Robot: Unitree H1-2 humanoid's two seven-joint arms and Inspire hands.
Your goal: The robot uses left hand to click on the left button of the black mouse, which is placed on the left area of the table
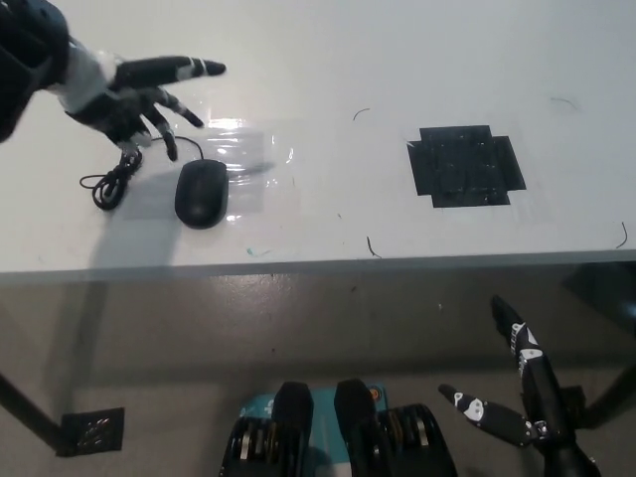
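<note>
A black mouse (202,192) lies on the left part of the white table (328,60), its coiled cable (111,182) trailing to its left. My left hand (129,92) hovers above and just behind the mouse, open, with one finger stretched out to the right and the others spread downward. It holds nothing and is apart from the mouse. My right hand (522,397) hangs low at the bottom right, below the table edge, open with its fingers apart.
A black tape patch (465,165) marks the table's right half. A strip of clear tape (243,159) shines beside the mouse. The table's front edge (318,266) runs across the middle, with floor and a table leg (30,417) below.
</note>
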